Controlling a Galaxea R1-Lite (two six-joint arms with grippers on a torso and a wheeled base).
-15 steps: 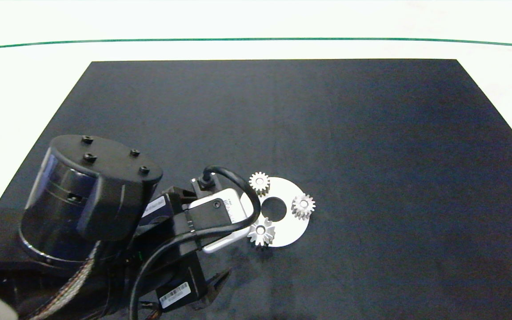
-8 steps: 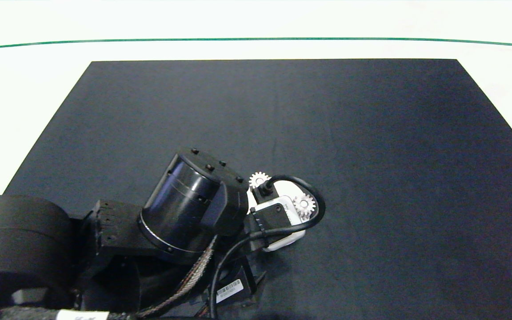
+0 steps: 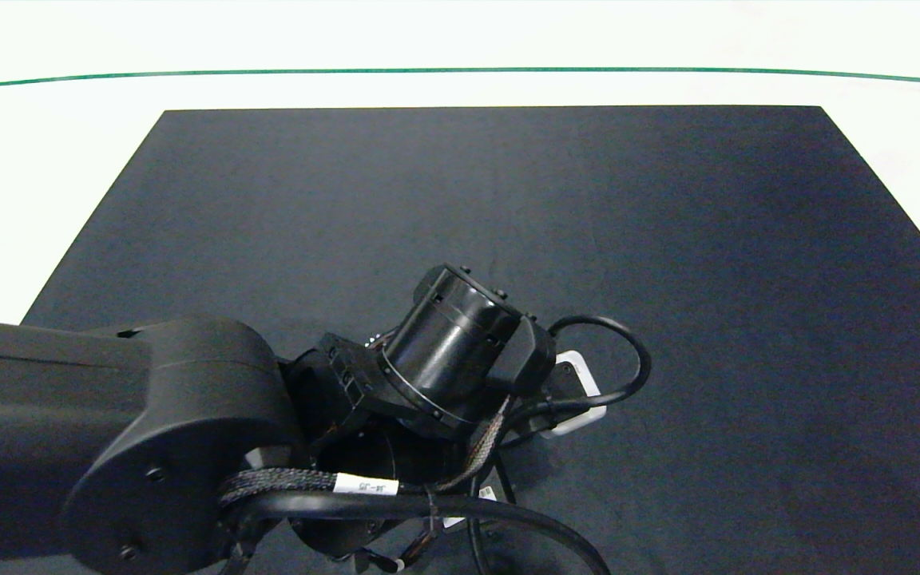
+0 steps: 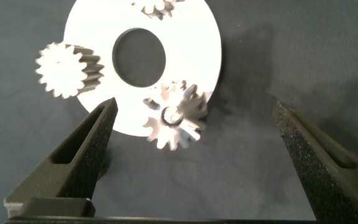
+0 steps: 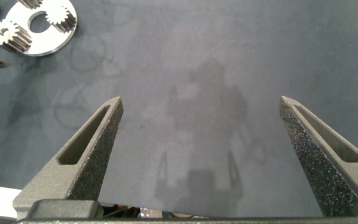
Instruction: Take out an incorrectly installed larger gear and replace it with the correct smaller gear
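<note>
In the left wrist view the larger gear (image 4: pixel 175 116), silver with long sharp teeth, sits on the rim of a white disc (image 4: pixel 197 50) with a round centre hole. My left gripper (image 4: pixel 194 106) is open and straddles that gear, one finger (image 4: pixel 91 146) on each side, not touching it. A smaller gear (image 4: pixel 66 70) with blunt teeth sits on the disc's edge, and another smaller gear (image 4: pixel 157 6) is partly cut off. In the head view my left arm (image 3: pixel 444 359) hides the disc and all gears. My right gripper (image 5: pixel 201 102) is open over bare mat, far from the disc (image 5: pixel 39 38).
A black mat (image 3: pixel 668 239) covers the white table (image 3: pixel 45 160), with a green line (image 3: pixel 460 70) near the far edge. The left arm's cables (image 3: pixel 628 359) loop over the mat beside the wrist. The right arm is out of the head view.
My left arm has swung right and forward over the disc. The disc and gears, visible in the head view one second ago, are now covered by it.
</note>
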